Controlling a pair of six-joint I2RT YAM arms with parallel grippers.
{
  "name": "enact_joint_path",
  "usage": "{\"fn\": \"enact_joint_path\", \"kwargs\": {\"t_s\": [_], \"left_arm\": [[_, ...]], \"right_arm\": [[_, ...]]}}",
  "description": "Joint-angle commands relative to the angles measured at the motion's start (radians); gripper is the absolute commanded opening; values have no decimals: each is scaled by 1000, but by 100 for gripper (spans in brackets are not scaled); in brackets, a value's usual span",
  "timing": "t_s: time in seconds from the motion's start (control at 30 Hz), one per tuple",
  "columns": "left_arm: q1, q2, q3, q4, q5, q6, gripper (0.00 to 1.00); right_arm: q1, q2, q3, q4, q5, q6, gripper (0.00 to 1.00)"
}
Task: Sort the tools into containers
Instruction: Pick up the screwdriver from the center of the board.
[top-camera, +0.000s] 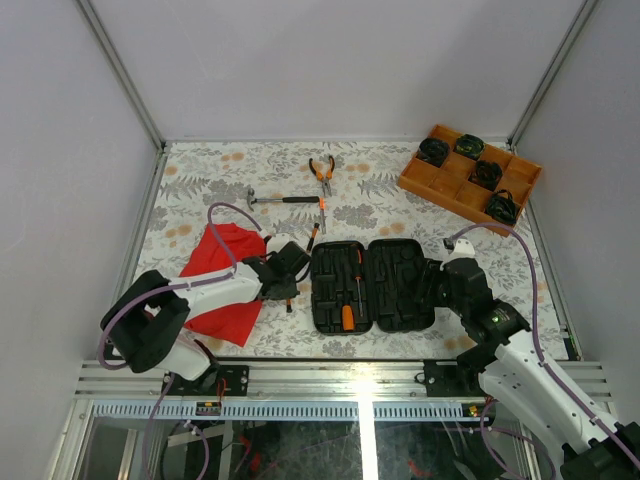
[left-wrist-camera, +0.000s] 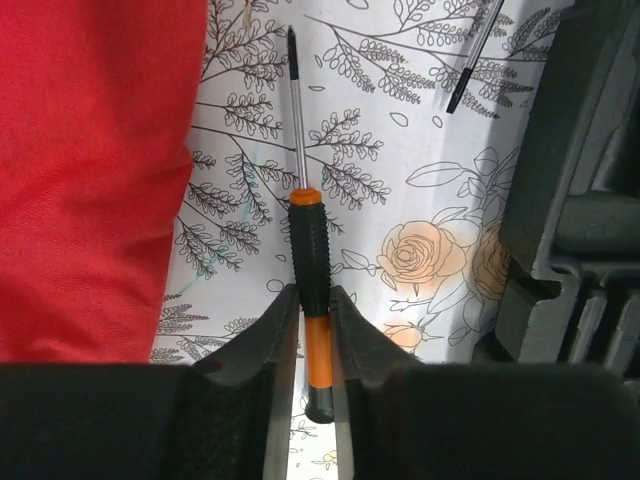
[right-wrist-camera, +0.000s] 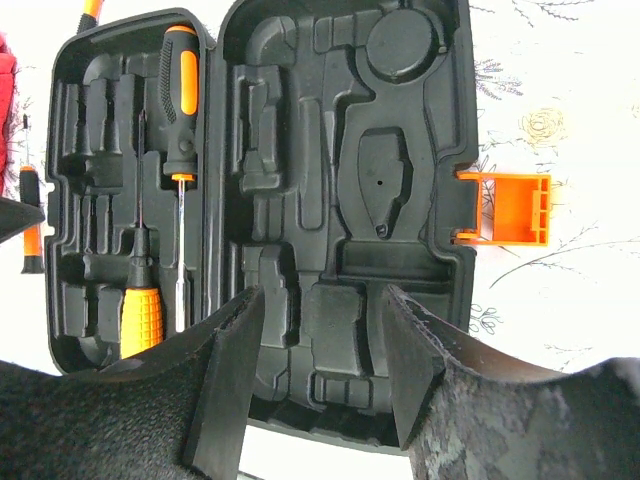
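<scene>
The black tool case (top-camera: 375, 285) lies open at the near middle of the table. Two orange-handled screwdrivers (right-wrist-camera: 180, 90) (right-wrist-camera: 142, 318) sit in slots of its left half (right-wrist-camera: 110, 160). My left gripper (left-wrist-camera: 313, 310) is shut on the black-and-orange handle of a small screwdriver (left-wrist-camera: 308, 240), just left of the case and beside the red cloth; its shaft points away from me. My right gripper (right-wrist-camera: 320, 330) is open and empty over the right side of the case's right half. The pliers (top-camera: 322, 170) and the hammer (top-camera: 285, 200) lie on the table farther back.
A red cloth (top-camera: 222, 280) lies left of the left gripper. An orange compartment tray (top-camera: 470, 175) of black round items stands at the back right. Another small screwdriver (top-camera: 312, 238) lies just behind the case. The case's orange latch (right-wrist-camera: 510, 208) sticks out on its right side.
</scene>
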Motion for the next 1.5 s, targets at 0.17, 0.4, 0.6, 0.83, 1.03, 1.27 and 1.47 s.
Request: {"fn": "enact_joint_path", "kwargs": {"t_s": [0.17, 0.4, 0.6, 0.83, 1.03, 1.27, 1.47], "left_arm": [[6, -107, -100, 126, 100, 46, 1], [2, -343, -120, 217, 238, 188, 0], [0, -517, -108, 276, 350, 214, 0], [0, -605, -130, 399, 477, 173, 0], [-2, -608, -142, 479, 544, 158, 0], [-1, -629, -180, 505, 573, 147, 0], [-1, -674, -205, 510, 560, 127, 0]], "right_arm": [[-4, -28, 42, -13, -12, 19, 57], [-3, -47, 139, -20, -81, 102, 64], [-3, -51, 188, 88, -166, 168, 66], [35, 63, 258, 237, -240, 245, 57], [339, 211, 295, 397, 3, 263, 57], [487, 385, 277, 692, 97, 307, 51], [516, 480, 293, 757, 133, 367, 44]]}}
